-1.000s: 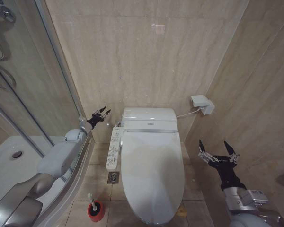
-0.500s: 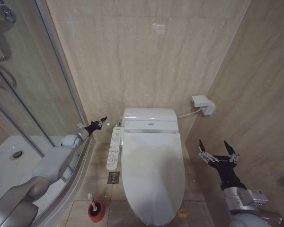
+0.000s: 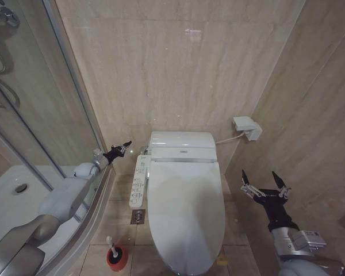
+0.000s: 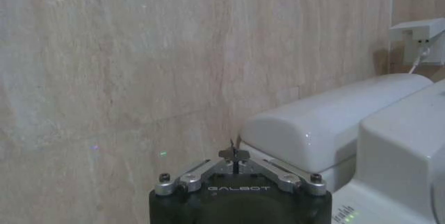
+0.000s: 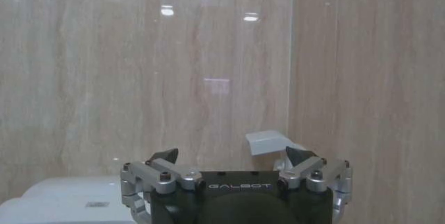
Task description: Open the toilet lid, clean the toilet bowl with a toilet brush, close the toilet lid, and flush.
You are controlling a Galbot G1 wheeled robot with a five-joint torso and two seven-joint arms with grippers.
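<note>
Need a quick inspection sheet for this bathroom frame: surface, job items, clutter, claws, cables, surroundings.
Surface: tiled floor, bare beside the toilet.
Job's things: toilet lid closed over the toilet bowl; toilet brush upright in its red holder on the floor.
Clutter: small yellow object on the floor.
Claws: left claw shut, near the control panel; right claw open, right of the toilet.
Cables: cord from wall box.
Surroundings: beige walls, shower enclosure.

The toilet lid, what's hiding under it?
The toilet lid lies shut, covering the seat and the inside of the toilet bowl, so those are hidden. Only a bit of the bowl's front rim peeks out below it.
</note>
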